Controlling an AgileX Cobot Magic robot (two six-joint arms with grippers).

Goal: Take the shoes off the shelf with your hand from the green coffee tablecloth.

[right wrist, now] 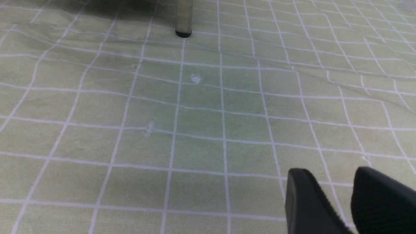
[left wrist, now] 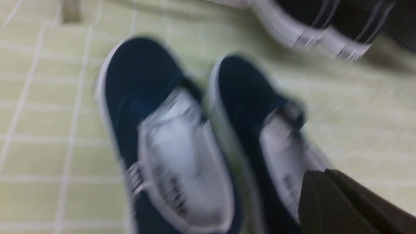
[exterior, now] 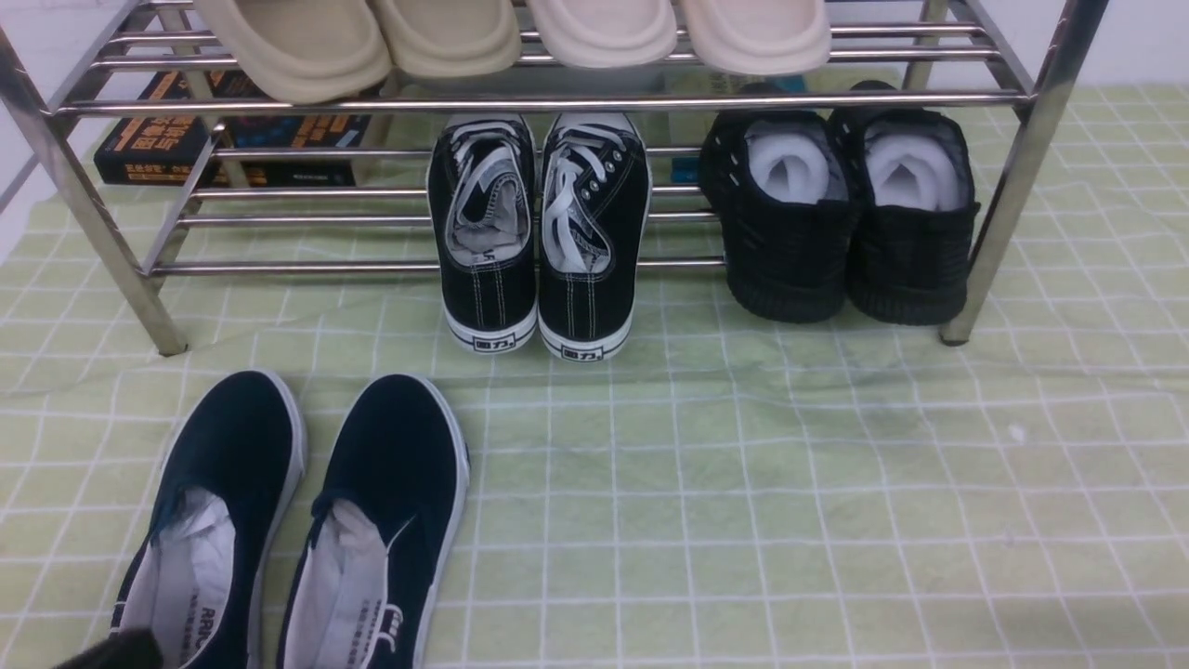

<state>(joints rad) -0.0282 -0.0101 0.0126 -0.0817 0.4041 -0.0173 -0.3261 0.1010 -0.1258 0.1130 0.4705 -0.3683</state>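
The two navy slip-on shoes [exterior: 223, 465] [exterior: 390, 465] lie side by side on the green coffee tablecloth [exterior: 790, 511] at the front left, toes toward the shelf [exterior: 557, 100], white paper inside. The left wrist view is blurred and shows both shoes [left wrist: 143, 84] from above. My left gripper [left wrist: 325, 171] is shut with nothing between its fingers, beside the heel opening of one shoe. A dark bit of it shows at the bottom left corner of the front view. My right gripper [right wrist: 328, 175] hangs open over bare cloth.
On the shelf's lower tier stand black lace-up sneakers [exterior: 539, 242] and black knit shoes [exterior: 836, 232], heels over the front bar. Beige slippers [exterior: 511, 32] lie on the upper tier. A dark book [exterior: 158, 139] sits behind at the left. A shelf leg [right wrist: 184, 19] stands ahead of the right gripper.
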